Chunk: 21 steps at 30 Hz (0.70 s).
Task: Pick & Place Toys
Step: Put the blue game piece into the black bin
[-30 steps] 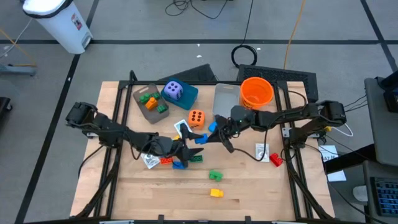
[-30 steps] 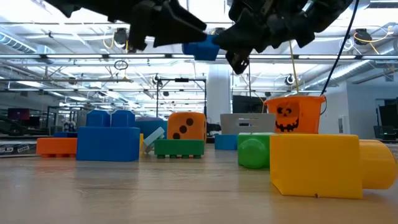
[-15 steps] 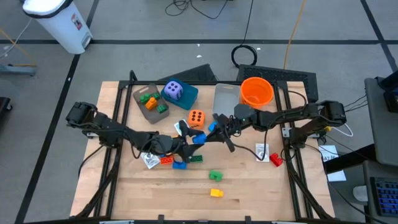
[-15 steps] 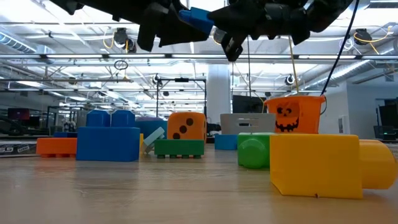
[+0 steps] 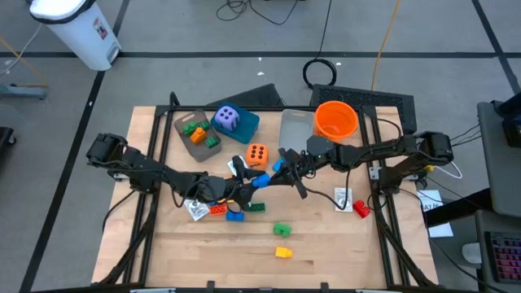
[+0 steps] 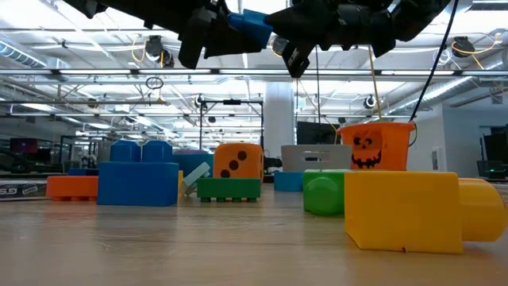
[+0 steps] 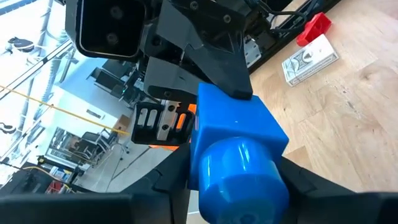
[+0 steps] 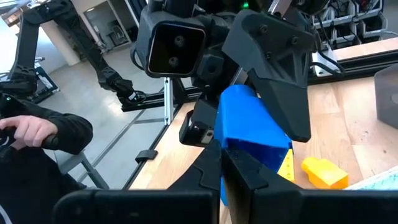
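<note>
Blue brick [image 5: 260, 181] gripped midair by L gripper [image 5: 251, 184] & R gripper [image 5: 275, 172] jaws.

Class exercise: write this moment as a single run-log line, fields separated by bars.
stage: handover in mid-air | item: blue brick | right gripper: shut on brick | left gripper: fingers around same brick | location: above table centre, near orange die
</note>
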Motion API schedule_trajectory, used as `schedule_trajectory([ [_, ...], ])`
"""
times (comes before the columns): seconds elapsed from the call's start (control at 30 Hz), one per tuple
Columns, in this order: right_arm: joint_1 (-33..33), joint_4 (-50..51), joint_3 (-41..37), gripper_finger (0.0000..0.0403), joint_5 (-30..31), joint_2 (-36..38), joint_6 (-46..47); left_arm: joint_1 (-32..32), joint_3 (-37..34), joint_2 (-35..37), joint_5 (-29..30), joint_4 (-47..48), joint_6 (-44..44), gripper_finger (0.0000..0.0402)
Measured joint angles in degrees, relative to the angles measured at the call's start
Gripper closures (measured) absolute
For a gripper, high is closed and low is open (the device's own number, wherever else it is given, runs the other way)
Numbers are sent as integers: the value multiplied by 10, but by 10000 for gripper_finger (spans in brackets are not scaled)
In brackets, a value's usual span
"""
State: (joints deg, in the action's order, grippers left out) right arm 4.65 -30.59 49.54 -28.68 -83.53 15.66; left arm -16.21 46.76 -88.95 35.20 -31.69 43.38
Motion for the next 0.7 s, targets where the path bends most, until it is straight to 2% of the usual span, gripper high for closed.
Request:
schedule_trajectory([
  [0.13, 5, 2, 0, 403, -2, 0, 0, 0, 0, 0, 1, -13, 0, 221],
  [0.23, 10, 2, -3, 403, -1, 0, 0, 0, 0, 0, 1, -14, 0, 212],
  [0.43, 14, -1, -12, 394, 0, 0, -2, 0, 0, -1, 0, -13, -5, 253],
  [0.7, 14, -12, -15, 369, -1, 0, 0, 0, -1, -1, 0, -16, -6, 249],
])
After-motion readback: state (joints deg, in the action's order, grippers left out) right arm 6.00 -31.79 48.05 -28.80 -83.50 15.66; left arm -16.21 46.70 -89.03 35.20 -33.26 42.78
